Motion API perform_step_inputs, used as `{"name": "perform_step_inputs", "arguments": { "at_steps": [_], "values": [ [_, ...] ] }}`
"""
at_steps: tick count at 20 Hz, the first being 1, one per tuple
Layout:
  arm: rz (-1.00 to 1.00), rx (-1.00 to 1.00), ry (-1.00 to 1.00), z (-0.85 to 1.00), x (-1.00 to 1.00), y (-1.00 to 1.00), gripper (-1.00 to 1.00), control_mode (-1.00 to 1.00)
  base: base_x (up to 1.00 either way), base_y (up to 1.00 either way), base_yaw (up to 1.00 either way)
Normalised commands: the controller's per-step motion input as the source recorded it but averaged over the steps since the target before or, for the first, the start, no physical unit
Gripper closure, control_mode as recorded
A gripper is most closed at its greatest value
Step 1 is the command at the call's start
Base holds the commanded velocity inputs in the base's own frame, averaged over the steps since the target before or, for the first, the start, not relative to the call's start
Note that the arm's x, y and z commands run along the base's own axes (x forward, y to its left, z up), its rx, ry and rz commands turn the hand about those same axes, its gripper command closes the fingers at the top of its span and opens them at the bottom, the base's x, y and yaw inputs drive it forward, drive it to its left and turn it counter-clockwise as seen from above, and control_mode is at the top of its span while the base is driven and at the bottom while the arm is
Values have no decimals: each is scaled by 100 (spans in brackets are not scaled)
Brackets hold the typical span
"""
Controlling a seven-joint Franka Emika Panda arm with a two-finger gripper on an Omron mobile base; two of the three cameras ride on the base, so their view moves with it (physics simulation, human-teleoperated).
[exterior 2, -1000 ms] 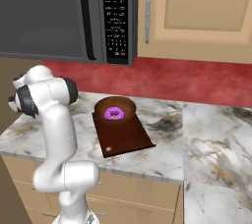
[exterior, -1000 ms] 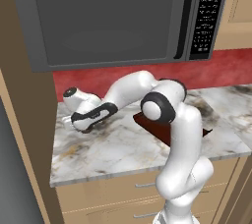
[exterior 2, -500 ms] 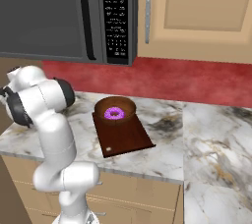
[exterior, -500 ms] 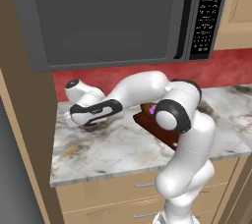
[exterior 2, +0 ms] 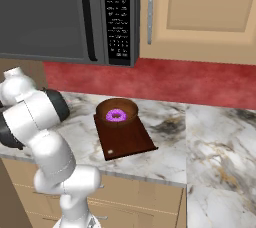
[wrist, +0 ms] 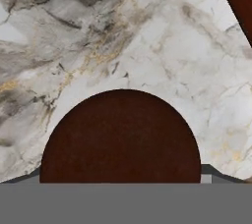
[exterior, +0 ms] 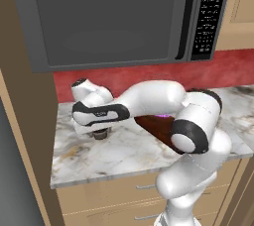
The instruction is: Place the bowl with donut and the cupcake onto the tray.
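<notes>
**Claw carrying the cupcake**

Compared with a second ago, the claw of the white arm has moved right, carrying the tiny dark brown cupcake with a rounded chocolate top [exterior: 100, 134] above the veined marble surface [exterior: 114, 153]. From the hand view that cupcake [wrist: 121, 137] sits directly below the claw, centred between its tips, which are closed on its sides and hold it. One cupcake is there, held in the claw above the surface, well left of the flat dark reddish-brown rectangular tray [exterior 2: 125, 137]. One round shallow brown wooden-looking bowl [exterior 2: 117, 112] rests on the far end of that single tray, with one small ring donut with bright purple-pink icing [exterior 2: 116, 116] lying inside it. A dark grey microwave [exterior: 119, 17] hangs above the surface.
</notes>
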Motion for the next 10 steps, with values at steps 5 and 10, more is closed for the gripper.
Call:
{"name": "perform_step_inputs", "arguments": {
  "at_steps": [5, 10],
  "values": [
    [-1, 2, -9, 8, -70, -27, 100, -100, 0, 0, 0],
    [0, 1, 0, 39, -53, -33, 100, -100, 0, 0, 0]
  ]
}}
